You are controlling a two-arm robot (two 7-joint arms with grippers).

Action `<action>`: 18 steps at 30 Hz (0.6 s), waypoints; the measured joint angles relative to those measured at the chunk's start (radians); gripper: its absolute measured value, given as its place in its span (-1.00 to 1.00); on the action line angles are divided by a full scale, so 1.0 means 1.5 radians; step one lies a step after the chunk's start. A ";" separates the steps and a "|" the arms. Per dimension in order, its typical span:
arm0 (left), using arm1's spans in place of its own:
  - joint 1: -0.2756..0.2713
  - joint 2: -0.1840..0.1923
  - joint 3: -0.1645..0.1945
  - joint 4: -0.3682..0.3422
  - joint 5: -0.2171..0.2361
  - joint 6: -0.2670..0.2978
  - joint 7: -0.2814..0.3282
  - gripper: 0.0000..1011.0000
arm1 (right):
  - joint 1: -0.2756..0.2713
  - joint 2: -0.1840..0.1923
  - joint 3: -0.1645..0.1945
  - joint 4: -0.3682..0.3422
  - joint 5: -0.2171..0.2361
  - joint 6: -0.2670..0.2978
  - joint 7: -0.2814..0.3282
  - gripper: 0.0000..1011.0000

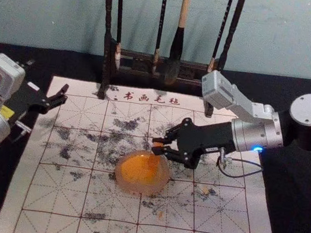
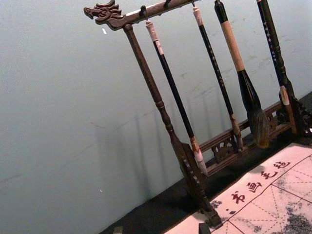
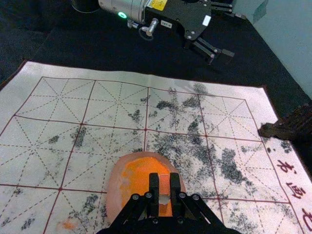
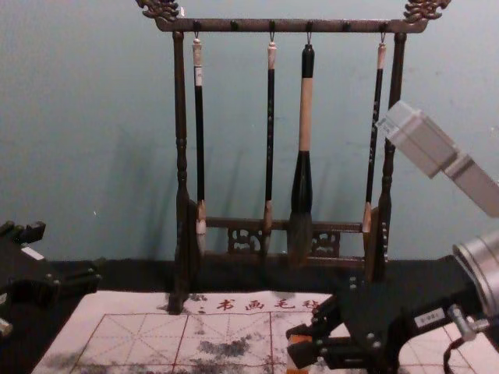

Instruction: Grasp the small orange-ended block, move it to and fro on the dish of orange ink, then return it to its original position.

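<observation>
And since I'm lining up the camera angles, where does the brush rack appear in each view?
Head view: the brush rack stands around top centre.
Left wrist view: it looks tilted, with brushes hanging from it.
Right wrist view: part of it, a dark foot reaching onto the mat.
Chest view: upright, near centre.
Shared landmark: the red lettering on the mat.

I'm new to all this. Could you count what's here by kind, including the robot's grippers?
Hanging brushes: 4
Brush rack: 1
Dish of orange ink: 1
Orange-ended block: 1
Gridded mat: 1
Grippers: 2 (right gripper holding the block at the dish, left gripper open at the left)
Total: 10
</observation>
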 joint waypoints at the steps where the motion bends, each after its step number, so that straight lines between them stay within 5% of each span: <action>1: 0.000 0.000 0.000 0.000 0.000 0.000 0.000 0.98 | -0.002 0.003 0.000 -0.004 0.001 0.001 0.000 -0.74; 18: 0.000 0.000 0.000 0.000 0.000 0.000 0.000 0.98 | -0.018 0.020 -0.005 -0.040 0.014 0.002 0.012 -0.74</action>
